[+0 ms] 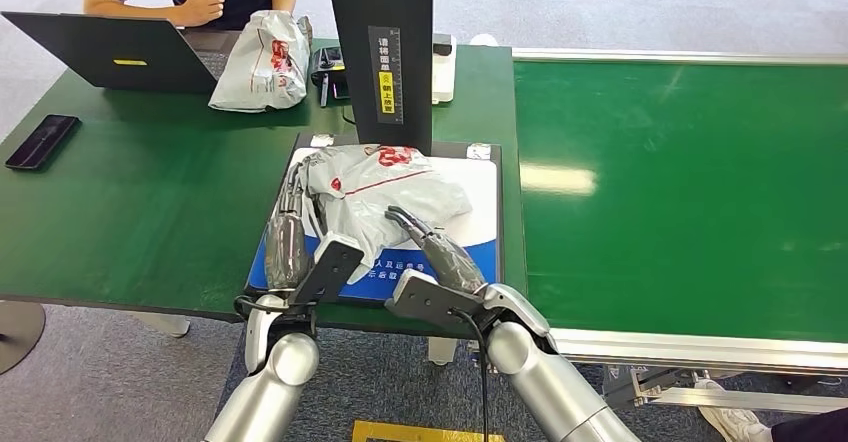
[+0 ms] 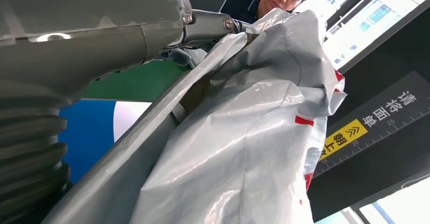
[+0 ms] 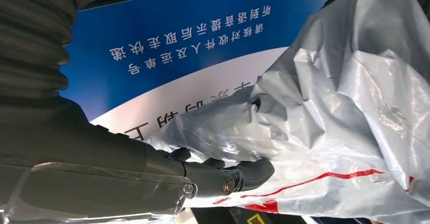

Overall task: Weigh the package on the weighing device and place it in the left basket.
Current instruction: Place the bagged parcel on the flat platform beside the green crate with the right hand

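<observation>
— What do we see on the left side?

— We see a phone (image 1: 41, 141) and a laptop (image 1: 110, 50) on the green table (image 1: 150, 212), with a second grey bag (image 1: 262, 62) behind.

— And the package (image 1: 385, 187)?

— It lies on the weighing device (image 1: 480, 217), under the black column (image 1: 385, 42). Our left hand (image 1: 290, 227) presses its fingers against the package's left side; we cannot tell if it truly grasps. Our right hand (image 1: 425, 242) touches its near edge with the fingertips (image 3: 253, 171).

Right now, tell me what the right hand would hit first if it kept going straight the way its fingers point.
The crumpled grey plastic package on the blue-and-white weighing platform. The right hand has fingertips already at its near edge; beyond it probably stands the black upright post.
</observation>
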